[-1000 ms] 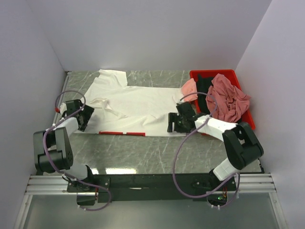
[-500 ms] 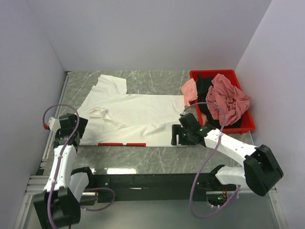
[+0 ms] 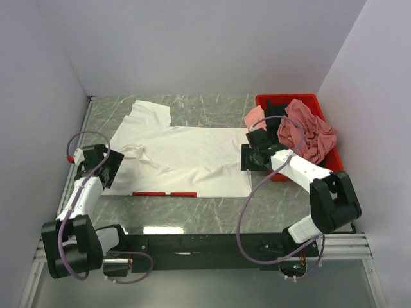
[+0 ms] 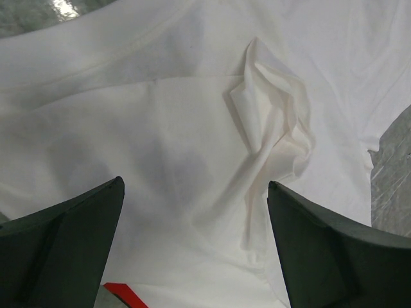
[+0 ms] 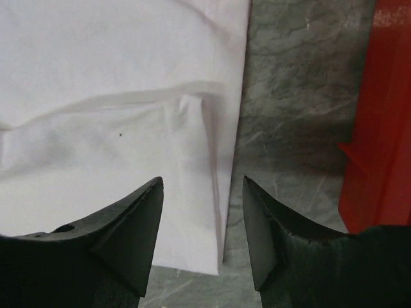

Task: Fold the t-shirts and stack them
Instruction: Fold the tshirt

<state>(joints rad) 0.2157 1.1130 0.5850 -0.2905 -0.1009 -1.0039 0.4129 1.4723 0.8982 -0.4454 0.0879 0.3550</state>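
While the white tee (image 3: 192, 151) is lying spread across the table (image 3: 212, 208), we are holding both arms low, one at each side of it. Our left gripper (image 3: 110, 165) is hovering over the tee's left part with its jaws standing wide apart and gripping nothing. In the left wrist view a crumpled fold (image 4: 276, 128) is showing just beyond the gap. Our right gripper (image 3: 252, 158) is sitting at the tee's right edge, near the bin (image 3: 289, 97). Its jaws are parted too, and in the right wrist view the cloth's edge is running toward the gap between them, lying flat and unpinched. A red strip (image 3: 164, 193) is peeking out along the tee's near hem. Over in the bin, a rose tee (image 3: 307, 131) is lying heaped on top and a black tee (image 3: 276, 115) is showing beside it. A pink tee (image 3: 255, 119) is hanging over the bin's left rim, close by the white tee's far right corner; we cannot tell whether the two are touching.
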